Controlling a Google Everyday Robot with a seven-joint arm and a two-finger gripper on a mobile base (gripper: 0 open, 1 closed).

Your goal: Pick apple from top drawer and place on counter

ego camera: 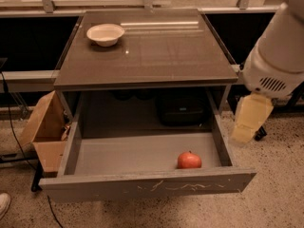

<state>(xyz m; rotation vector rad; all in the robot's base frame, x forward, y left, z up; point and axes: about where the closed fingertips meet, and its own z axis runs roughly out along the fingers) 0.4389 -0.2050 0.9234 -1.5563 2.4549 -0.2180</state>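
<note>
Small round apple (189, 160), red-orange with a paler sheen on its upper side, smooth-skinned, far smaller than the white bowl (105, 34). Lying on the grey floor of the pulled-out top drawer (147, 186), toward the front right, just behind the scratched front panel and near the right wall; impossible to tell whether touching either. Upright, with a small nub of stem at the top, stem end up; too round to show any long axis. Above and behind, on the glossy dark brown table (156, 56), the bowl at the back left corner, right way up. Pale yellow claw (243, 133) hanging below the white arm housing (273, 61), outside the drawer past its right wall, over the speckled floor (280, 194), to the right of the apple and well apart from it; impossible to tell whether open or closed. Brown cardboard box (45, 127) on the left of the drawer, just beside its left wall. Dark bulky object (183, 107) in the shadow under the table, inside the drawer at its back right.
</note>
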